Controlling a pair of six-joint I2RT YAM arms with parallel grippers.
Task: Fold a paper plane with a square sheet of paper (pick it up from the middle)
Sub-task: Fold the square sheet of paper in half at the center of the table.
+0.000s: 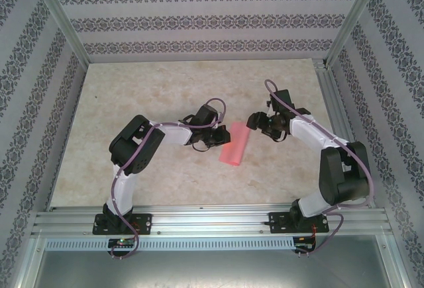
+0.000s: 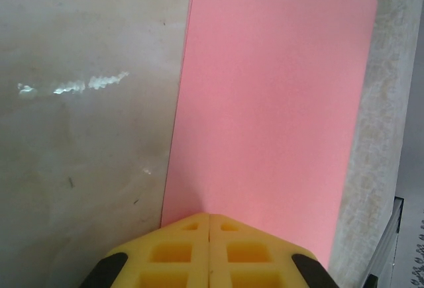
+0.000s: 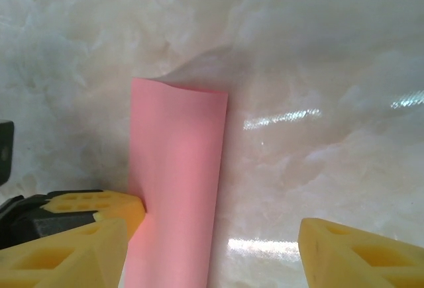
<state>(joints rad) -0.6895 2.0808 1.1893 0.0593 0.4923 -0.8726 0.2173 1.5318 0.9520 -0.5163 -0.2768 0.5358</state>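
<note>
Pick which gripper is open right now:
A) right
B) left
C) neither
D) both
A: the right gripper has its fingers spread wide over the folded pink paper, while the left gripper has its fingers pressed together at the paper's left edge.
</note>
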